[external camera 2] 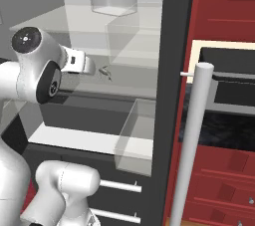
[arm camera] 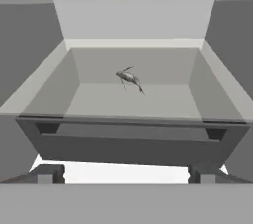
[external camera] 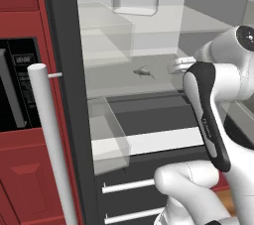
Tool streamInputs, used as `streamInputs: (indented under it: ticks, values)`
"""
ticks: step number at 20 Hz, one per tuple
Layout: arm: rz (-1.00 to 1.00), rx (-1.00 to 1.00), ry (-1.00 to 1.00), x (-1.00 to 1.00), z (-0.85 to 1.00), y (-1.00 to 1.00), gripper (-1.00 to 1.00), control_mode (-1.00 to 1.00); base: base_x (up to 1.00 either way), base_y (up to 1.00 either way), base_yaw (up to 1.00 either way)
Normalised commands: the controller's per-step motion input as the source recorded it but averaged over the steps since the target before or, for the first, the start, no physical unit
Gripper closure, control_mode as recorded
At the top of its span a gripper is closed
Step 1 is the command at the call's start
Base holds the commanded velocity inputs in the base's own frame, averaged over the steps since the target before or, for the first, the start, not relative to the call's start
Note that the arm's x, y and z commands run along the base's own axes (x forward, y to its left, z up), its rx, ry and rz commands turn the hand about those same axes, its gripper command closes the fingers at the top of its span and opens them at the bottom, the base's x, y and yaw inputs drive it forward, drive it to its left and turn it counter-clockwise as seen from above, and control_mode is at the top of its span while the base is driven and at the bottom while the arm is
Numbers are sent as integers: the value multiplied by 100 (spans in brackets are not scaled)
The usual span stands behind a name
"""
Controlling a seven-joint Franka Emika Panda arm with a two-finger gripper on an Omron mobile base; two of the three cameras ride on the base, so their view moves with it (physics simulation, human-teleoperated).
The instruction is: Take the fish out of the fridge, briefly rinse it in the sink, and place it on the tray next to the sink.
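1. The fish [arm camera: 129, 78] lies on a translucent glass shelf [external camera: 124, 83] inside the open fridge [external camera: 67, 95], about mid-shelf and toward the back, with bare shelf on every side of it. It also shows in the left base view [external camera: 144, 72] and the right base view [external camera 2: 105, 72].
2. The gripper [arm camera: 123, 172] is at the front of the fridge, facing straight in at the fish and well apart from it. Its two dark fingertips [arm camera: 47, 172] stand wide apart at the bottom of the hand view, with nothing between them.
3. In the hand view the shelf's front edge runs across just ahead of the fingertips, with a dark drawer front [arm camera: 131, 141] directly below it. The side walls of the fridge close in left and right, leaving an open channel from the gripper to the fish.
4. Another glass shelf [external camera: 149, 26] spans above, so the fish sits in a low slot between the two shelves.
5. A clear bin [external camera: 135, 2] sits on that upper shelf, near the back; I cannot tell whether anything is in it.
6. A clear door bin [external camera: 109, 135] projects at the left edge of the opening, below the level of the fish; nothing is visible in it.
7. The long white handle [external camera: 49, 140] stands upright in the left foreground, beside the dark frame.
8. White drawer pulls [external camera: 126, 187] cross the lower front of the fridge.
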Motion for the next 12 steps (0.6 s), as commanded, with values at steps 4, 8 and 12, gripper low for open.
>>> streamInputs:
  ticks: [4, 8, 12]
  values:
    - [0, 6, -24, -22, 41, -19, -100, -100, 0, 0, 0]
    - [0, 0, 1, 4, -8, -3, -100, -100, 0, 0, 0]
    - [0, -8, 10, 12, -45, -4, -100, -100, 0, 0, 0]
